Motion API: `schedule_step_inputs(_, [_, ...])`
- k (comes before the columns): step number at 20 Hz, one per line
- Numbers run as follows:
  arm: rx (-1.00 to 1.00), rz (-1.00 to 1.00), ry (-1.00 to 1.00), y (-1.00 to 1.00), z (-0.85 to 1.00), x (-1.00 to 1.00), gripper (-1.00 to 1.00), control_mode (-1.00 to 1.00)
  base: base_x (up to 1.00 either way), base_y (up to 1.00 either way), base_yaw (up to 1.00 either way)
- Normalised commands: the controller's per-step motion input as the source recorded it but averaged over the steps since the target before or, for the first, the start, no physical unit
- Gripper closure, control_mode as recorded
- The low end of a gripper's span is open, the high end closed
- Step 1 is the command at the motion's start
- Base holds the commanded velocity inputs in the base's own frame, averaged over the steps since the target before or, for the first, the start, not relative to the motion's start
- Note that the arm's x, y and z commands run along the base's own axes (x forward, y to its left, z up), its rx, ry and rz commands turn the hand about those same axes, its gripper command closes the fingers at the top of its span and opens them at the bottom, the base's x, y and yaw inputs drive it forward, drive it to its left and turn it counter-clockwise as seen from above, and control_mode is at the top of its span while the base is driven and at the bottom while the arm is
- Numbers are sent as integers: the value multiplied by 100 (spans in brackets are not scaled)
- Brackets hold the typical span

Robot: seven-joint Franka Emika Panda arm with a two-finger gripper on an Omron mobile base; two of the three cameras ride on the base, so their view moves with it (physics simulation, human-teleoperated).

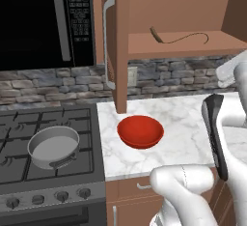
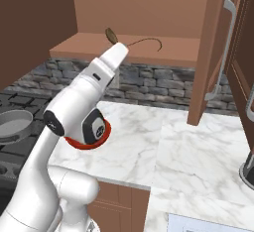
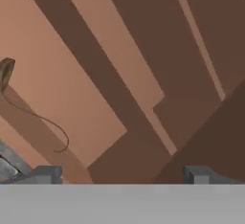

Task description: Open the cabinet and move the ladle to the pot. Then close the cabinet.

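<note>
The cabinet [image 1: 120, 27] stands open, both doors swung out; the right door [image 2: 211, 52] shows its silver bar handle. The thin dark ladle [image 1: 179, 38] lies on the bottom shelf, scoop to the left [image 2: 112, 35]. In the hand view the ladle [image 3: 28, 110] sits at the left, scoop at the edge. My gripper [image 3: 122, 175] is open and holds nothing, its fingertips [image 3: 45, 173] wide apart and facing the cabinet interior, short of the ladle. The grey pot [image 1: 53, 145] rests on the stove at the left, also seen at the left edge [image 2: 10, 122].
A red bowl [image 1: 140, 131] sits on the marble counter [image 1: 183, 119] below the cabinet, partly behind my arm [image 2: 87, 144]. The black microwave [image 1: 43, 22] hangs above the stove [image 1: 48, 172]. The open left door juts out over the counter's back edge.
</note>
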Motion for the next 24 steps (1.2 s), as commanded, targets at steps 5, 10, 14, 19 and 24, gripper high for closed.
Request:
schedule_step_inputs(5, [-23, 0, 46, 0, 0, 51, -100, -100, 0, 0, 0])
schedule_step_inputs(10, [-13, 0, 29, 0, 11, 47, -100, -100, 0, 0, 0])
schedule_step_inputs(14, [-5, 0, 7, 0, 18, 46, -100, -100, 0, 0, 0])
schedule_step_inputs(19, [0, 3, 4, -1, 1, 40, -100, -100, 0, 0, 0])
schedule_step_inputs(24, [1, 4, 1, -2, 0, 35, -100, -100, 0, 0, 0])
